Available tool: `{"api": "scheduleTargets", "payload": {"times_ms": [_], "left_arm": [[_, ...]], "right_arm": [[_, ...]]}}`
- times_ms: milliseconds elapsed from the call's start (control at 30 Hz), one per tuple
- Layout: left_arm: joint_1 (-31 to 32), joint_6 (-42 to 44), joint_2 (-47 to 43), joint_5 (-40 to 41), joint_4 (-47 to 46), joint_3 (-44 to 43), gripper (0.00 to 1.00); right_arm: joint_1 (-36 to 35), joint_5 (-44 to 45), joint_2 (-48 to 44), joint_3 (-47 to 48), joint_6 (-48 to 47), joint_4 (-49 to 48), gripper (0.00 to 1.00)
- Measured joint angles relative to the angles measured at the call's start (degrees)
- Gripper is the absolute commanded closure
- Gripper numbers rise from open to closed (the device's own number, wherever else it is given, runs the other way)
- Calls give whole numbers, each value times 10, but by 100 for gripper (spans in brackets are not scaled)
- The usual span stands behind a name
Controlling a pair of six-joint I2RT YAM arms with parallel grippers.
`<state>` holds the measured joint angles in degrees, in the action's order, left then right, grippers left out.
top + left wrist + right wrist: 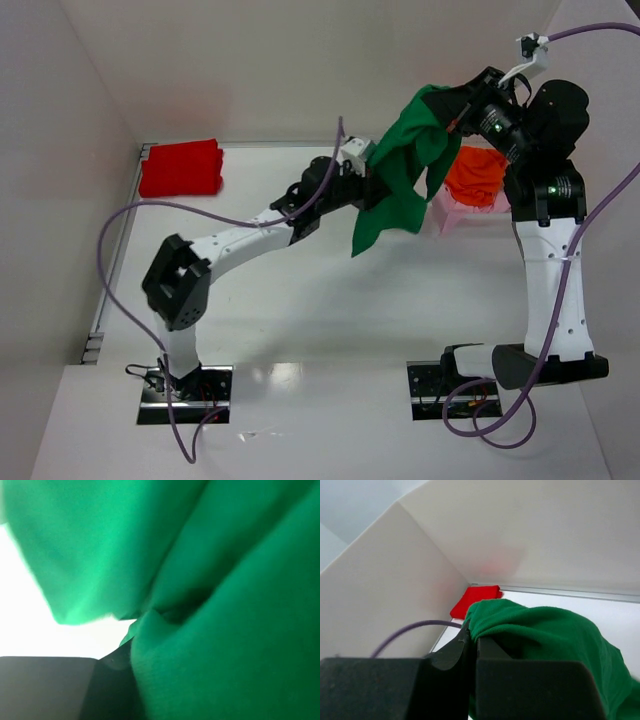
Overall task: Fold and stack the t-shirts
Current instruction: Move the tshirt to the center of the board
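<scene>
Dangling a dark green soft cloth short-sleeved t-shirt point(400, 170) in the air above the far right part of the white table point(300, 300), pinching its bunched upper edge between the pressed-together black fingers of the right gripper point(472, 639). Reaching into the shirt's left side with the left gripper point(372, 188), burying the jaws in green folds and clamping them shut. Leaving a folded red cloth t-shirt point(182, 167) lying in the far left corner and a crumpled orange cloth t-shirt point(475, 172) sitting in a pale pink basket point(452, 215) just right of the hanging shirt.
</scene>
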<state>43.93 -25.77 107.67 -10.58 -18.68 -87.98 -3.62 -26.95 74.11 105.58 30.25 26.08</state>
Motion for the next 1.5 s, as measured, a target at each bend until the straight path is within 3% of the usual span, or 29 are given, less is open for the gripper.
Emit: {"api": "scheduleTargets", "payload": {"times_ms": [167,367,467,667,967,1100,1267,1433,1500], "left_arm": [[-68,1,-161,64,88,88,100],[-144,59,-309,91,192,30,100],[-151,108,-339,85,243,-8,100],[-161,203,-355,119,324,12,100],[-160,240,-355,218,380,32,100],[-158,238,-371,253,415,44,100],[-153,239,-416,239,476,48,100],[-152,242,-489,195,533,20,100],[-165,228,-508,219,544,-13,100]], "right_arm": [[0,27,0,-7,-8,11,97],[-28,-17,27,-8,4,-4,96],[-38,-34,35,-8,10,-19,96],[-40,-24,34,-22,14,-49,96],[-42,-14,21,-103,21,-57,98],[-43,-31,-47,-203,31,-73,100],[-44,-82,-184,-328,43,-77,100],[-45,-124,-271,-333,53,-72,100],[-31,-109,-310,-333,60,-50,100]]}}
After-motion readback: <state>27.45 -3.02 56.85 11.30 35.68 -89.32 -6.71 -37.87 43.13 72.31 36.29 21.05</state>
